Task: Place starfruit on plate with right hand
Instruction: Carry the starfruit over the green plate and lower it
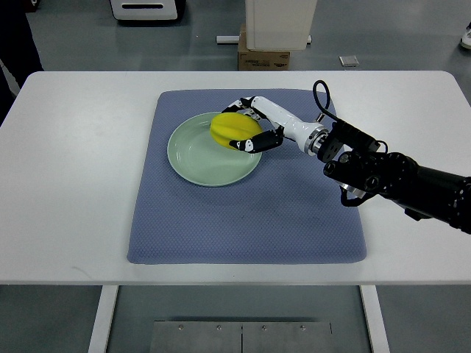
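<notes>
One arm works at the centre of the frame: the right arm enters from the right edge, its black jointed forearm angling up and left to a silver wrist ring and then a white-shelled right hand (pixel 254 126) with black finger joints. The fingers (pixel 259 141) curl closely around a bright yellow, waxy-looking starfruit (pixel 232 129), rounded and lightly ridged, so the hand is closed on the fruit. A black cable loops above the wrist.

The starfruit sits over the upper right part of a pale green, glossy round plate (pixel 202 158), whose smooth ceramic-like surface catches soft light along its shallow rim. Whether the fruit actually rests on the plate or hangs just above it cannot be told from this view. The palm faces left toward the plate, with fingers wrapping the fruit from above and below.

Under the plate lies a blue-grey square mat (pixel 250 220) with a fine woven, dimpled texture and rounded, cushioned edges. It rests on a smooth white rectangular table (pixel 66 191) that fills most of the frame.

Beyond the table, at the top centre of the frame, a brown cardboard box (pixel 263 57) stands on the grey floor beneath a white cabinet-like object (pixel 280 22).
</notes>
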`<act>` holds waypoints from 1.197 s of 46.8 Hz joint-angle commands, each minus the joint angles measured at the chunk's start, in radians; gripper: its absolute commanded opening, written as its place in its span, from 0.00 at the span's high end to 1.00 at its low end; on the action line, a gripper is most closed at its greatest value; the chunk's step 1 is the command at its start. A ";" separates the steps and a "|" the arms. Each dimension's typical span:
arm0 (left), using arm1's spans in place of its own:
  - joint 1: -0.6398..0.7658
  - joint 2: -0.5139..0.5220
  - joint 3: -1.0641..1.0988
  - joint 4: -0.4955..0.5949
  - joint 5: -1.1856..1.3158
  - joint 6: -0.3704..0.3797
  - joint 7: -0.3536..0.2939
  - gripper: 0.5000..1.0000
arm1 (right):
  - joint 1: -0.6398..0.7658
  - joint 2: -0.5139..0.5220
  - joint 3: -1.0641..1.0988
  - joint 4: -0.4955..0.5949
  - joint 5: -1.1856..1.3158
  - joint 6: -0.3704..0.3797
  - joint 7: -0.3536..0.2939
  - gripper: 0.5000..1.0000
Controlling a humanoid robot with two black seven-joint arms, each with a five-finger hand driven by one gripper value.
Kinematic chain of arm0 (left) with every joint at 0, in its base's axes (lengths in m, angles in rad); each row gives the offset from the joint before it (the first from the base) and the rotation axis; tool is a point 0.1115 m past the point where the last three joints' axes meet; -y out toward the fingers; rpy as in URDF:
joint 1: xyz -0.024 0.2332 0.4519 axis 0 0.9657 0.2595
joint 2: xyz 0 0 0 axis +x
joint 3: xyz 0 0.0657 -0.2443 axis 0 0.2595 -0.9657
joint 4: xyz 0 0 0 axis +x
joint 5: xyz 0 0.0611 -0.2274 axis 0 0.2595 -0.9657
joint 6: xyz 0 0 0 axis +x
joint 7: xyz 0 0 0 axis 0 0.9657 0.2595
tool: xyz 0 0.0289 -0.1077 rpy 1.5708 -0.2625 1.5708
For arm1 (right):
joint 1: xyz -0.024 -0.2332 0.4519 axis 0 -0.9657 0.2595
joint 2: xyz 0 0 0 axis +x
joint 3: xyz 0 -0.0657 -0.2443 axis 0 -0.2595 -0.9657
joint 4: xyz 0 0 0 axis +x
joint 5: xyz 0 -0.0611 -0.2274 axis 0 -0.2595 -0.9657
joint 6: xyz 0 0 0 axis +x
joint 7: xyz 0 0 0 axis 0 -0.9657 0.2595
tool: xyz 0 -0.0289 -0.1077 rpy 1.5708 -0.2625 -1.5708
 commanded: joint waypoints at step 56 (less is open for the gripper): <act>0.001 0.000 0.000 0.000 0.000 0.000 0.000 0.00 | -0.048 0.000 0.112 0.010 0.001 0.000 -0.023 0.18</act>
